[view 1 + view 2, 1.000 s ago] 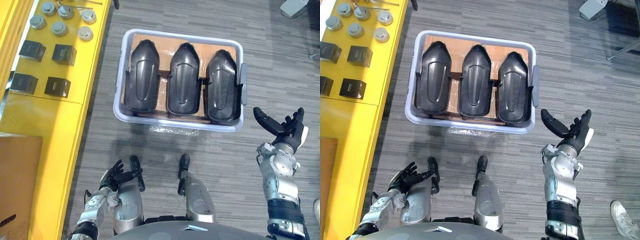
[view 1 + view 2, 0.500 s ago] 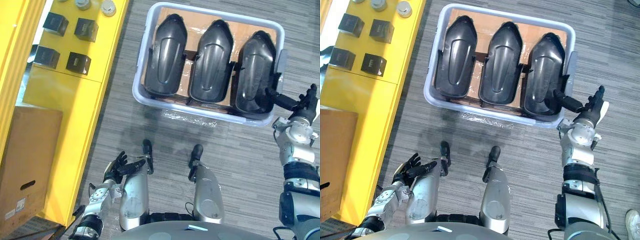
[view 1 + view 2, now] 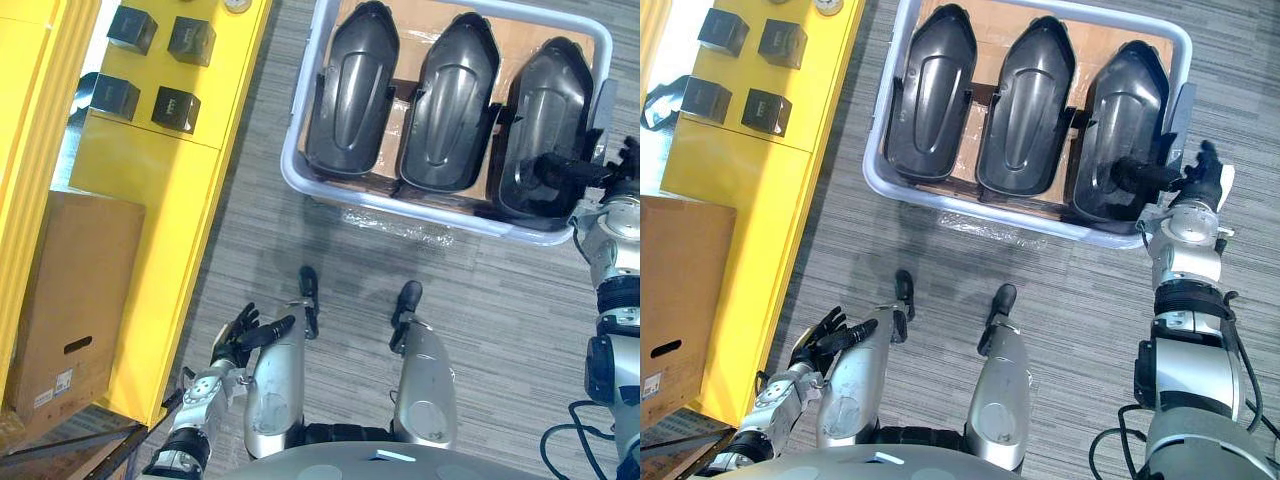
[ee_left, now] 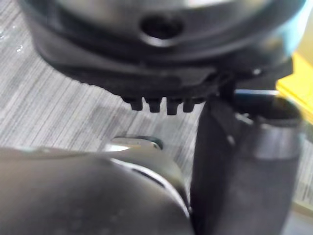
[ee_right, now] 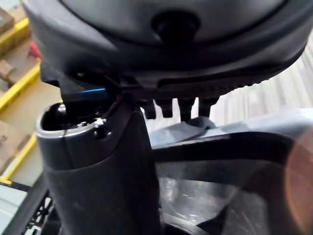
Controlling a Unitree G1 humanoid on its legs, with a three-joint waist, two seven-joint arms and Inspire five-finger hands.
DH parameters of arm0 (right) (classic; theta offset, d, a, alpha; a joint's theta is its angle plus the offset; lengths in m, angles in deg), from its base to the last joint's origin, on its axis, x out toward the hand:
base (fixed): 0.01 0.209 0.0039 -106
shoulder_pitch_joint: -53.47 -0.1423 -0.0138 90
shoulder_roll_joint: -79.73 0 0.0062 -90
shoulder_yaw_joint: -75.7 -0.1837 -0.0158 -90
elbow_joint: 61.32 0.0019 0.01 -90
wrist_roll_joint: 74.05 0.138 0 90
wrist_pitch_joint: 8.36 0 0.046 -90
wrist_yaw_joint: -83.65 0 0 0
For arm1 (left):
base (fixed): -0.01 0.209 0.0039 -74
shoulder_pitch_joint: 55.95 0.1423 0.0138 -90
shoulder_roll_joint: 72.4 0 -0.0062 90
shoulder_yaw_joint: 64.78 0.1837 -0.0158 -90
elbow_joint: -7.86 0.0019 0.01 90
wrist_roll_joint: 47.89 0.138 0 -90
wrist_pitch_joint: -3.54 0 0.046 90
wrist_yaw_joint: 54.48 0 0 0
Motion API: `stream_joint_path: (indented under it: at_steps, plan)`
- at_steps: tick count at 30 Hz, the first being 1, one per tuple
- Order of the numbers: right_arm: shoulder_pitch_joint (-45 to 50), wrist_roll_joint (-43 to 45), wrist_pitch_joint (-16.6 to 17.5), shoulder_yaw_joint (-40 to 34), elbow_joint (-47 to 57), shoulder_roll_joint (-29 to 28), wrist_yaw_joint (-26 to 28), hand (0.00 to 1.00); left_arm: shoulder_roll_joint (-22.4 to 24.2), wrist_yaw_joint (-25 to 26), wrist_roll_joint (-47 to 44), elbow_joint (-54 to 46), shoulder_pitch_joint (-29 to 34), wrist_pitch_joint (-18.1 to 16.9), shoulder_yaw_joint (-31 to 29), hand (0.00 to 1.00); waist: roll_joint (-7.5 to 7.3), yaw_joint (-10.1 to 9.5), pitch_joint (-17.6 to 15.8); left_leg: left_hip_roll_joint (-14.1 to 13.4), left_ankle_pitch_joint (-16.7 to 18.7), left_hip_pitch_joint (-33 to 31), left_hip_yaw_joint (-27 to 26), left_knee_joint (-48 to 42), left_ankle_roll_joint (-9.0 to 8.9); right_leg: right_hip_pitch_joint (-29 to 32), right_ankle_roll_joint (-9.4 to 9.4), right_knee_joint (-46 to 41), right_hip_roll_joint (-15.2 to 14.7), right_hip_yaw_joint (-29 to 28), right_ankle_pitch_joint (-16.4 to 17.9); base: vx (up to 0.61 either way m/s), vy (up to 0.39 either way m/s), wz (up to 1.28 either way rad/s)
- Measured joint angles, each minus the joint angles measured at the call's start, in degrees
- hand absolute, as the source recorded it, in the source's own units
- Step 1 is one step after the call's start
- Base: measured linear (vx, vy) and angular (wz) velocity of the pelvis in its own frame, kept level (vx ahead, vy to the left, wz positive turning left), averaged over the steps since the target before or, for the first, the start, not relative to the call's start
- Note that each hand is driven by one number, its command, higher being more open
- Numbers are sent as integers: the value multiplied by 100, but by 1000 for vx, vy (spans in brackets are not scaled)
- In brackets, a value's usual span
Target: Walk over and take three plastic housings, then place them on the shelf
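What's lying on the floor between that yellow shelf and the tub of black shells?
Nothing: in the left eye view a bare strip of grey floor separates the yellow shelf from the tub.

Smooth, glossy black plastic on the three housings (image 3: 450,100) — sheen along every ridge. Pale, smooth plastic for the bin (image 3: 298,120), matt brown cardboard liner (image 3: 420,18) underneath. Crinkled clear film (image 3: 390,222) on the matt, streaky grey floor (image 3: 500,330). Smooth yellow paint on the shelf (image 3: 150,200) — plain matt brown for the cardboard box (image 3: 70,290).

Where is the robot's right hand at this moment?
In the eye views, the right hand is at the pale tray's right end, beside the rightmost black housing.
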State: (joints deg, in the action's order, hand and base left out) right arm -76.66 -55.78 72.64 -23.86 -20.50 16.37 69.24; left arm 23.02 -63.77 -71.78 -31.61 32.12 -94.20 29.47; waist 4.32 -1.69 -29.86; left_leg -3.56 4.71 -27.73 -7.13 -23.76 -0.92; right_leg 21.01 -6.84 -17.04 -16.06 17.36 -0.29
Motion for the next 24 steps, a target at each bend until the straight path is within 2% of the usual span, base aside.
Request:
stream_joint_path:
  at_steps: [5, 10, 20, 24]
  plan:
    - [-158, -470, -190, 83, -341, 497, 9, 0, 40, -4, -66, 5, -2, 1, 56, 100, 87, -16, -10, 1, -5, -12, 16, -2, 1, 13, 3, -25, -5, 15, 3, 0, 0, 0]
    - [-304, -699, -198, 138, -546, 542, 35, 0, 43, -13, -77, 40, -2, 3, 59, 100, 108, 43, -7, -8, -18, -10, 19, -2, -21, 92, 7, -201, -29, 8, 109, 0, 0, 0]
    - [-358, -882, -72, 203, -640, 531, -46, 0, 53, -66, -100, 38, -8, 3, 105, 100, 142, 10, -4, -10, -33, -6, 42, -4, -23, 85, 14, -241, -34, 25, 123, 1, -2, 0]
    - [-330, -910, -28, 200, -639, 531, -250, 0, 46, -66, -100, 39, -2, -48, 145, 100, 139, 22, -5, -16, -37, 71, 55, 2, -24, -18, 14, -209, -28, 50, 122, 3, 2, 1]
